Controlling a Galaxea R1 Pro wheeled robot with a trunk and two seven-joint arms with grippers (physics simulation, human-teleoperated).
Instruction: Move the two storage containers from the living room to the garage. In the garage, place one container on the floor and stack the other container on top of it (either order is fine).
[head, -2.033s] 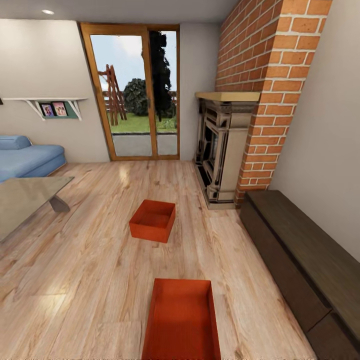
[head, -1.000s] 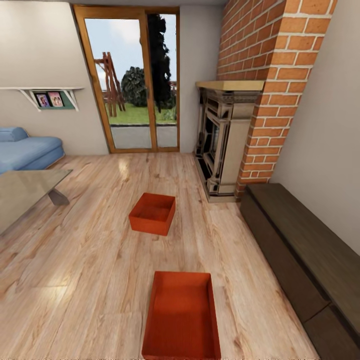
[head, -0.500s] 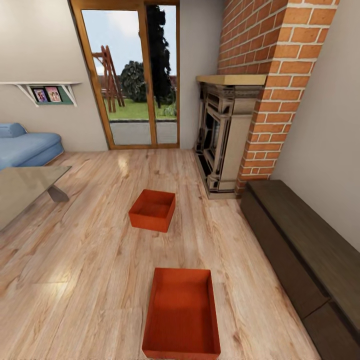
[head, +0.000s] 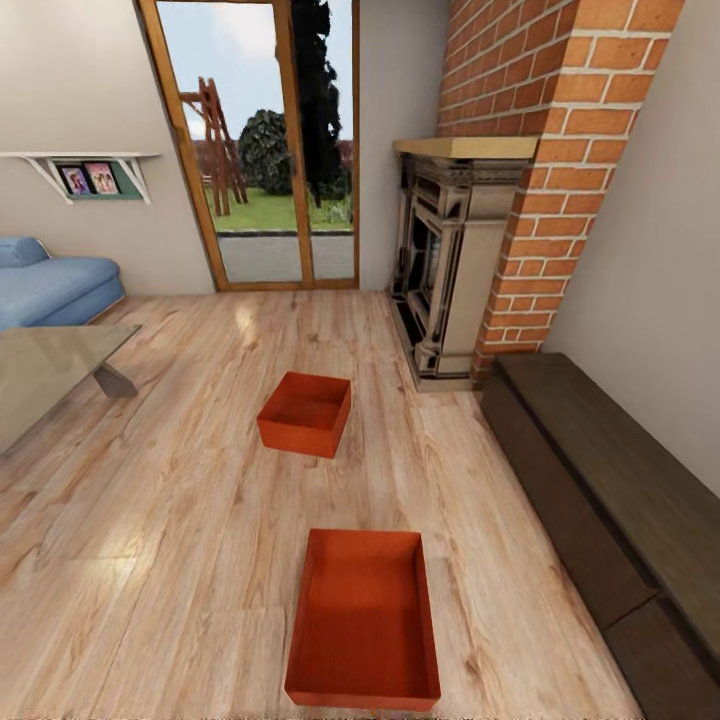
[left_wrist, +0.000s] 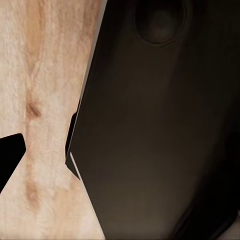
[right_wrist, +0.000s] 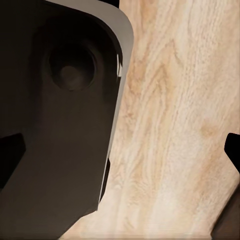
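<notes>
In the left wrist view, a black corner of the left end effector (left_wrist: 9, 155) pokes in at the edge, above pale wood-plank floor (left_wrist: 40, 75) and beside a large dark robot panel (left_wrist: 160, 125). In the right wrist view, black finger corners of the right end effector (right_wrist: 120, 160) show at both edges, wide apart, over the same planks, with nothing between them. Whether the left one is open or closed cannot be told.

From the head view, two orange-red, open-top, thin-walled bins sit on the living room floor. The near bin (head: 365, 618) is long, shallow and empty. The far bin (head: 305, 412) lies well apart beyond it, turned slightly.

The brick fireplace (head: 470, 260), glass doors (head: 265, 150), blue sofa (head: 50, 290), glass table (head: 45, 375) and dark bench (head: 600, 500) are each partly cut off by the picture's edges.
</notes>
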